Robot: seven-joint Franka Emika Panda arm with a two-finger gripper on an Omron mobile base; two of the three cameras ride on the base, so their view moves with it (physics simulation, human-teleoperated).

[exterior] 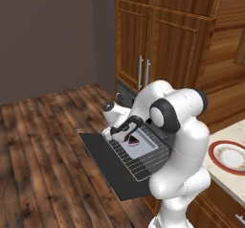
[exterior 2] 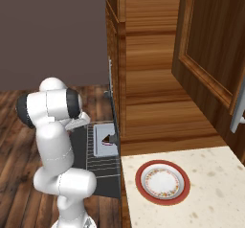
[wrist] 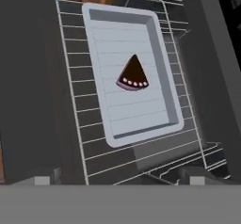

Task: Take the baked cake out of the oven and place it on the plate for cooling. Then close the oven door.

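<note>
baked cake (wrist: 133, 75) wedge (dark) — tip toward tray's (wrist: 160, 53) far end

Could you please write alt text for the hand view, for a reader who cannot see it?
A small dark wedge of baked cake lies in a pale blue-grey tray on the oven's wire rack, seen from above with nothing touching it.

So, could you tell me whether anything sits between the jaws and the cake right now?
Nothing visible does. In the hand view the cake lies uncovered in the pale tray on the pulled-out rack, with the open gripper above it. The oven door is folded down, clear of the path.
</note>
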